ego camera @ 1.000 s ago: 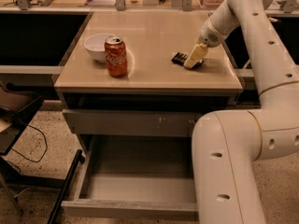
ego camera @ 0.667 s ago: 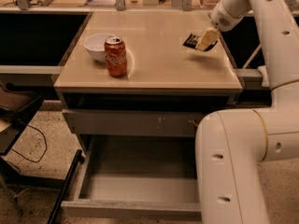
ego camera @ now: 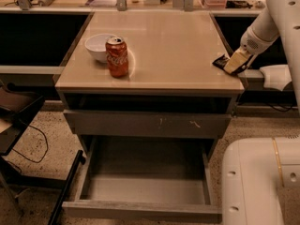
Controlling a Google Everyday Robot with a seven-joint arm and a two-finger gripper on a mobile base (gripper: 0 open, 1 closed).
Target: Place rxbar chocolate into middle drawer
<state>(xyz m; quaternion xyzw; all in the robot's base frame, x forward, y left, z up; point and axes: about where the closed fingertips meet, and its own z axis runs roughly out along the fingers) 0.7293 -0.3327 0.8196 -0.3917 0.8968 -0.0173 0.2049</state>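
Beige tabletop (ego camera: 187, 41), right edge: your gripper (ego camera: 233, 62) has kept the rxbar chocolate (ego camera: 219, 61) just above the surface and swung it right, clamped tight on it. The open middle drawer (ego camera: 145, 191) lies below and left of the gripper, but moving a little further right likely comes next. Far left, 1 red can (ego camera: 116, 56) reads Coca-Cola; the bar's print is unreadable.

**Colours around the tan surface and the grey drawers**

A glossy black wrapper with pale print is seen on the rxbar chocolate (ego camera: 219, 61), which is clasped by the cream-coloured gripper (ego camera: 233, 62) at the right edge of the tan surface (ego camera: 173, 41); the arm (ego camera: 276, 13) is white. A red cola can (ego camera: 116, 56) with white script and a white bowl (ego camera: 96, 46) are shown. The middle drawer (ego camera: 140, 211) is plain grey, while the drawer front (ego camera: 150, 124) above it is grey with pale scratch marks. The floor (ego camera: 33, 146) is speckled beige.
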